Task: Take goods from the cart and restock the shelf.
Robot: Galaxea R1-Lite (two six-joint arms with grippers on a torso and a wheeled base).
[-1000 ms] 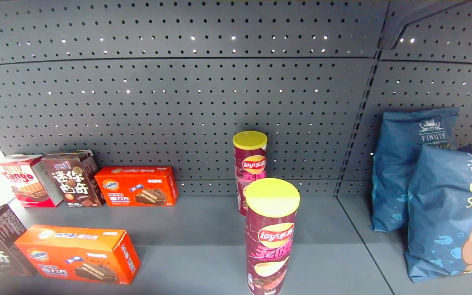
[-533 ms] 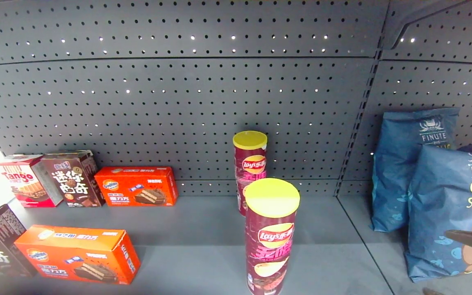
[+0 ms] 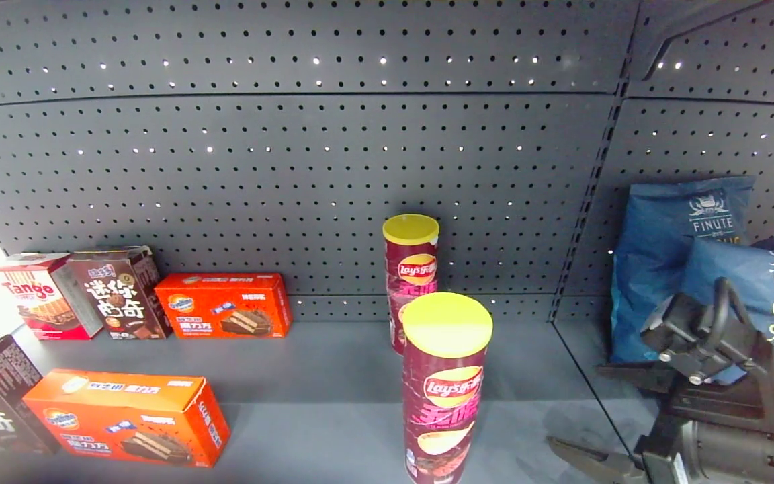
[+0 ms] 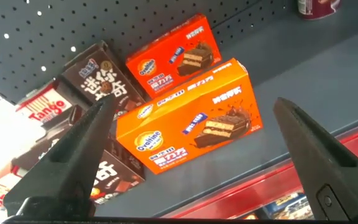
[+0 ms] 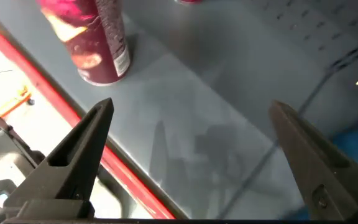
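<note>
Two chip cans on shelf (image 3: 333, 383): rear can (image 3: 410, 259) half hidden behind front can (image 3: 446, 390), which stands beside the spread, empty fingers of right gripper (image 3: 578, 407). Fingers of left gripper (image 4: 192, 102) spread, empty, framing orange box (image 4: 185, 121); blue bags (image 3: 669, 269) cut off.

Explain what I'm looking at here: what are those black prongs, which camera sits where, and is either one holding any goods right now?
The wide picture comes from the robot's head, facing the shelf. The other two come from cameras on its wrists, and the black prongs are each gripper's two fingers. The right gripper is open beside the front crisp can, with the blue snack bags behind it. The left gripper is open, facing the front orange wafer box. Neither holds anything. A second crisp can and a row of snack boxes stand at the back.
</note>
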